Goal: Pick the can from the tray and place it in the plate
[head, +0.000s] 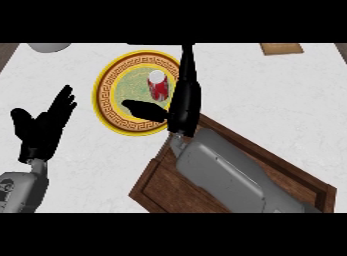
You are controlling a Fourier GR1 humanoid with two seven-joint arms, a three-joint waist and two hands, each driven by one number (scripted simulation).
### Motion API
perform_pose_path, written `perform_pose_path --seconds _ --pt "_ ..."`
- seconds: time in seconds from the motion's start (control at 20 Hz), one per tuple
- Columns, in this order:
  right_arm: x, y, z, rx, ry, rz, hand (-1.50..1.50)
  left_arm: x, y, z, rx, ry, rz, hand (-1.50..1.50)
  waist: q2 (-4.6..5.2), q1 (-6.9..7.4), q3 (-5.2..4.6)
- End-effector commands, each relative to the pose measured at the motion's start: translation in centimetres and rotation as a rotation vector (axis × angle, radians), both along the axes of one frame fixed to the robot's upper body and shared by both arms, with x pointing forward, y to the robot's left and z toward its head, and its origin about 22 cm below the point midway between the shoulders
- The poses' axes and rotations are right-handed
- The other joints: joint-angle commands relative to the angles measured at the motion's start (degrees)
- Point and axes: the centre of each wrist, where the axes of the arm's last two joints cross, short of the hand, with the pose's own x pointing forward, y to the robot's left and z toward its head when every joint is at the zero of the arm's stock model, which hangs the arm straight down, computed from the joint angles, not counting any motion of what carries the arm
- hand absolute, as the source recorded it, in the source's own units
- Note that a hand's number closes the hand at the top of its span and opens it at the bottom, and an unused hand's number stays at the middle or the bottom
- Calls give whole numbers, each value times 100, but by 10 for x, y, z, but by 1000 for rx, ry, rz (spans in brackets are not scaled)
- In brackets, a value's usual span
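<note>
Head view: the right forearm [228, 175] comes in from the lower right, crosses the wooden tray [167, 191] and ends at the near edge of the yellow-rimmed plate [102, 95]. The right hand [182, 112] lies over the plate's right side. Its fingers [187, 65] are stretched straight towards the far edge of the counter [279, 95], the thumb [143, 107] is spread out to the left, and it is released, grasping nothing. The red-and-white can [157, 85] stands upright on the plate, in the gap between thumb and fingers; whether it touches them cannot be told. The left hand [39, 130] rests left of the plate, fingers up and relaxed.
</note>
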Motion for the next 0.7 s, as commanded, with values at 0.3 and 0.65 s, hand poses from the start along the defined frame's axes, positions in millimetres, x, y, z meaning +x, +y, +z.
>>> perform_pose_path --seconds 0.3,0.65 --pt "-4 -29 -20 -36 10 -12 -150 1 -5 15 3 26 15 0 -31 -91 -2" --pt "-15 -64 -28 -71 43 -40 -150 -16 -11 -8 8 7 18 0 -30 -88 -2"
